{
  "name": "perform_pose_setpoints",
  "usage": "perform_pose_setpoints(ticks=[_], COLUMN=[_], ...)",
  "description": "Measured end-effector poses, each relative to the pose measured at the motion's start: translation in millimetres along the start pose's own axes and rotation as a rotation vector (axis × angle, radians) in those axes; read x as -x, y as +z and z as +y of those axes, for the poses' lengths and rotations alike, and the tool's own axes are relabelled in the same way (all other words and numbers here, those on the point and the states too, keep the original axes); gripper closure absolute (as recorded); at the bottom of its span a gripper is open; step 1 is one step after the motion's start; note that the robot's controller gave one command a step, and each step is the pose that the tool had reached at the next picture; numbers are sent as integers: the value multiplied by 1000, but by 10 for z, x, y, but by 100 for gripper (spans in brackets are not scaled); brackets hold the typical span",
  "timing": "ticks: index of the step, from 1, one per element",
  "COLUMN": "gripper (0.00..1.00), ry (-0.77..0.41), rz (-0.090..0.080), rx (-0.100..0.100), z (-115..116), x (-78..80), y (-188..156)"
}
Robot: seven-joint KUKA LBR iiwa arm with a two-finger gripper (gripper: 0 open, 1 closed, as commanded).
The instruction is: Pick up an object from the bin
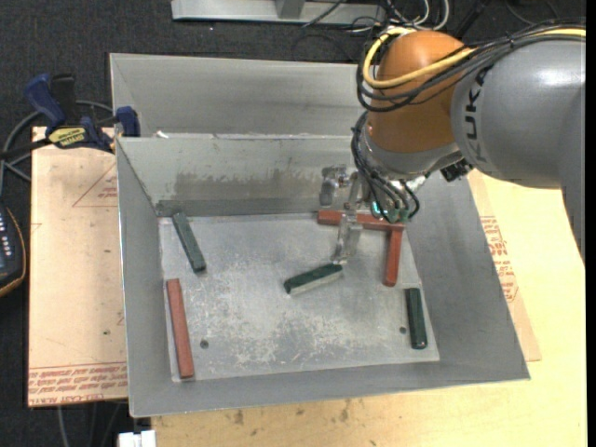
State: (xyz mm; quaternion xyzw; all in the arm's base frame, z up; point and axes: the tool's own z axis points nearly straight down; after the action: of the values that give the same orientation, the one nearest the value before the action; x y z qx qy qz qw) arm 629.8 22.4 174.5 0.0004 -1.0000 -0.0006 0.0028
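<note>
1. Right of centre in the frame, the gripper hangs low over the bin floor, under the orange wrist cover.
2. Gripper opening: cannot tell from this view. Nothing seen held.
3. Nearest thing: dark green bar, flat on the floor at mid-frame. Its right end lies just below-left of the gripper tip; touching or just apart, cannot tell.
4. Bar's long axis runs lower left to upper right, at a shallow tilt.
5. Judgement: a grasp needs the gripper shifted left and down-frame along the bar toward its middle, closing across the short side.
6. Neighbours: long red bar crosswise behind the gripper; shorter-looking red bar to its right. Both lie apart from the dark green bar.
</note>
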Motion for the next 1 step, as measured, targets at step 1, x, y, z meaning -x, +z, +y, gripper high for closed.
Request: perform_pose_setpoints(ticks=[1], gripper=[0], ry=[-138], rz=[0], rx=[0], z=[52], x=[-186], y=[1089])
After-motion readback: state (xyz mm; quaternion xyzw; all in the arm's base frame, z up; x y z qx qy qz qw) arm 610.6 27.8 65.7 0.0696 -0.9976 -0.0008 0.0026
